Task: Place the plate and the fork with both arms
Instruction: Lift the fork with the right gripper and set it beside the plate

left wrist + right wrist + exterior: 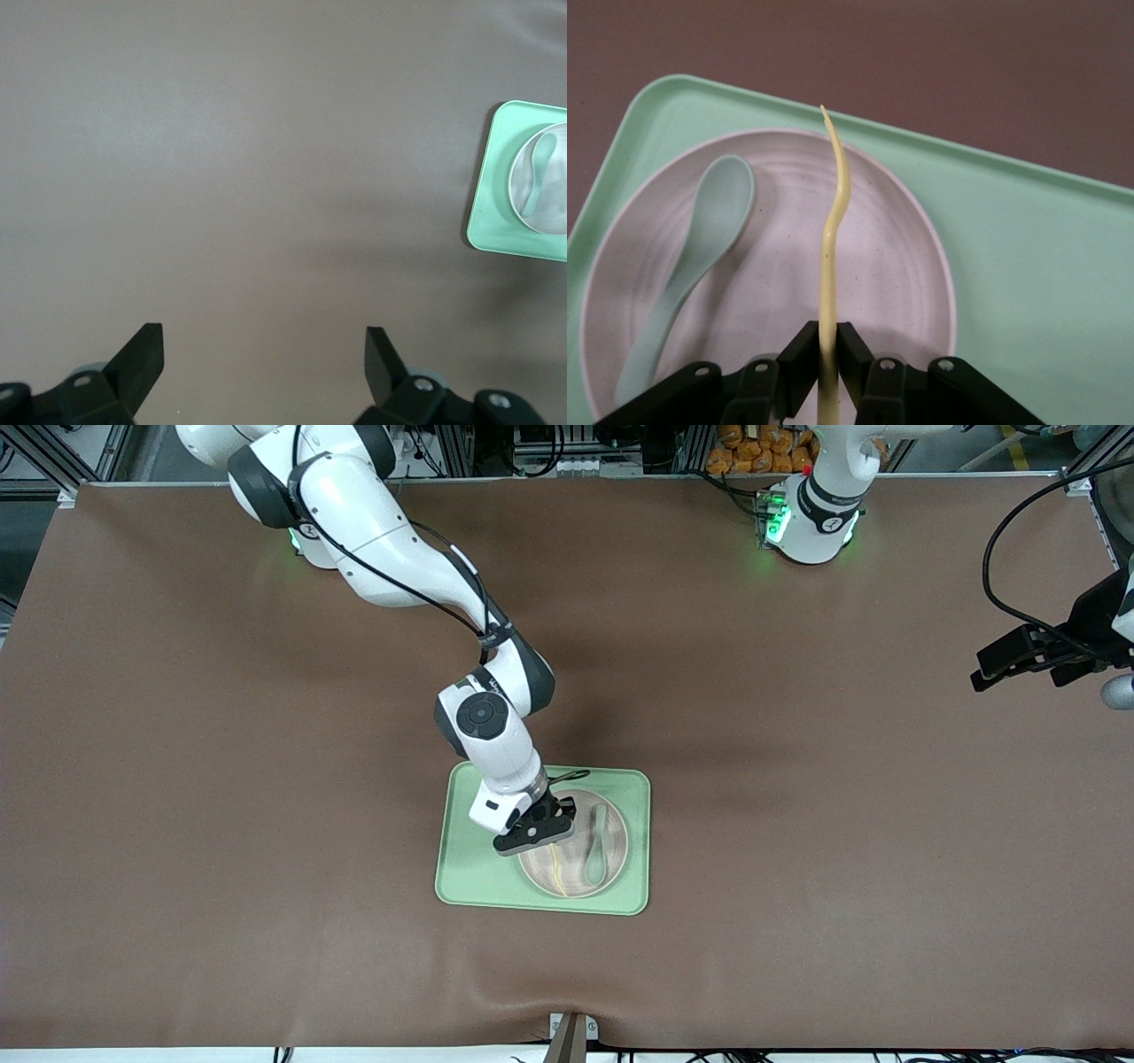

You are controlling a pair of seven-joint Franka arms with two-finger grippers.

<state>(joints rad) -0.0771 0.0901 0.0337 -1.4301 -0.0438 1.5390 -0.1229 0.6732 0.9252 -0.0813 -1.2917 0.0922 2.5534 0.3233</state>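
**Right pincer clamped on fork over plate; left arm waiting**

Fork (832, 232): pale yellow, thin, seen edge-on in the right wrist view. Handle end is pinched between the fingers (855, 354) of the right pincer (539, 831), which are closed tight on it. The rest of the fork runs out from the pincer over the plate, its tip reaching about the plate's rim. Whether the tip touches the plate I cannot tell.

Plate (615, 850): round, pale beige-pink, sitting in the green tray (469, 886), toward the tray's end nearer the left arm. Bare tray floor shows beside the plate toward the right arm's end.

Spoon (597, 850): grey-green, lying in the plate beside the fork, toward the left arm's end; bowl end nearer the front camera.

Tray: flat on the brown bench (221, 824), roughly mid-bench, closer to the front camera than to the arm bases.

Left pincer (264, 354): fingers spread wide, nothing between them, over bare bench well apart from the tray toward the left arm's end. That arm waits.
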